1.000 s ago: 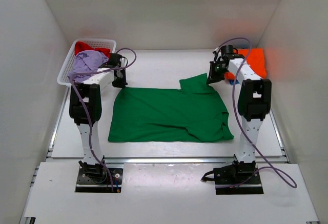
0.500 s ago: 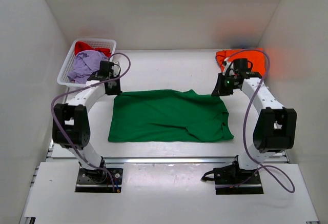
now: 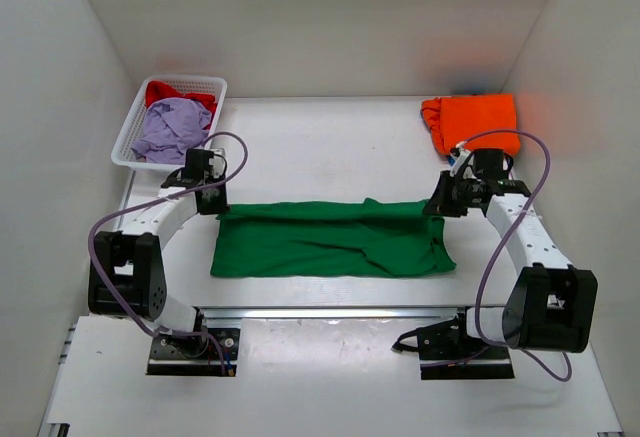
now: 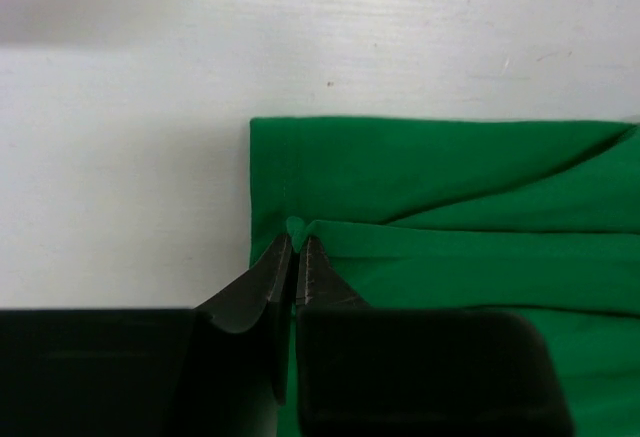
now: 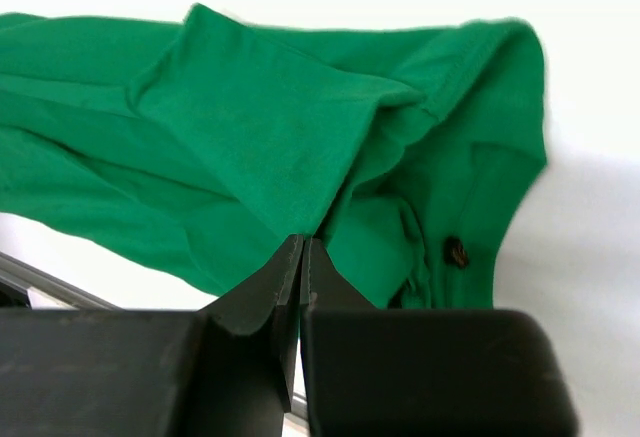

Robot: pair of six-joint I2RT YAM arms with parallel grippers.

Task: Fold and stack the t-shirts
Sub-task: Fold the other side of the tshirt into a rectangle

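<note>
The bright green t-shirt lies on the table's middle, its far edge folded over toward the near side. My left gripper is shut on its far left corner; the left wrist view shows green cloth pinched between the fingertips. My right gripper is shut on the far right corner, and the right wrist view shows the green cloth hanging from the tips. An orange t-shirt lies folded at the far right. Lavender and red shirts sit in the basket. A bit of the blue shirt shows under the orange one.
A white mesh basket stands at the far left corner. White walls enclose the table on three sides. A metal rail runs along the table's near edge. Each arm's purple cable loops out beside it.
Both grippers have moved toward the near side, pulling the green shirt's far edge over itself. The shirt is now a narrower band. The orange shirt is now uncovered.
</note>
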